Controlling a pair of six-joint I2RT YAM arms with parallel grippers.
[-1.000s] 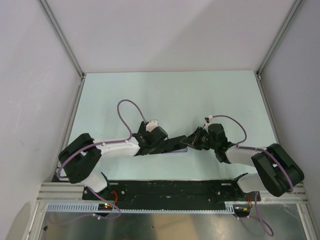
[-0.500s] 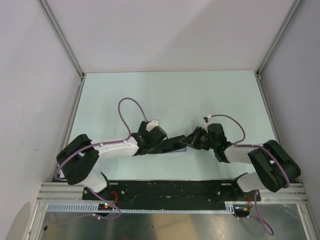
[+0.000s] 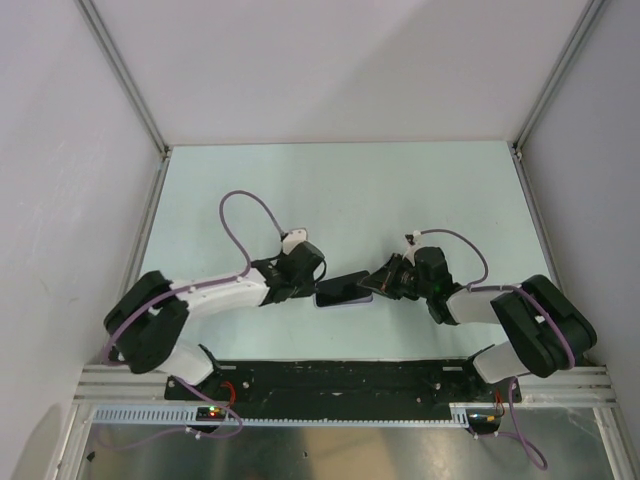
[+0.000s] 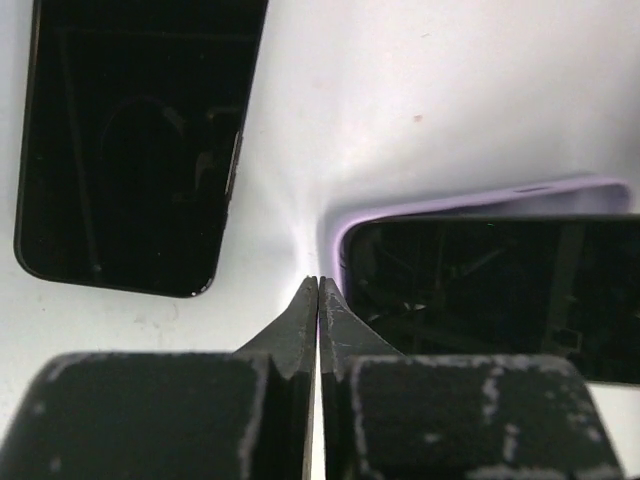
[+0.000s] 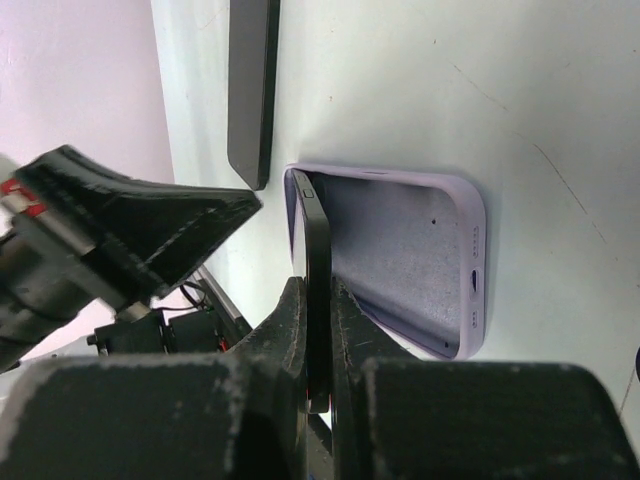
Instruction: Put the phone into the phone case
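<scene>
My right gripper (image 5: 318,330) is shut on the black phone (image 5: 316,250), which it holds on its long edge. The phone's lower edge stands in the open lilac phone case (image 5: 410,250) lying on the table. The left wrist view shows the same phone (image 4: 500,290) tilted up inside the case (image 4: 345,235). My left gripper (image 4: 318,285) is shut with nothing between its fingers, and its tips sit just off the case's corner. From above, the left gripper (image 3: 314,287) and the right gripper (image 3: 384,284) face each other across the case (image 3: 362,298).
A second black phone (image 4: 130,140) lies flat on the pale table beyond the case; the right wrist view shows that second phone (image 5: 252,80) from the side. The metal rail (image 3: 340,385) with the arm bases runs along the near edge.
My left gripper has pulled back to the left off the phone, having opened briefly and shut again. The right gripper has kept its grip and shifted only slightly.
</scene>
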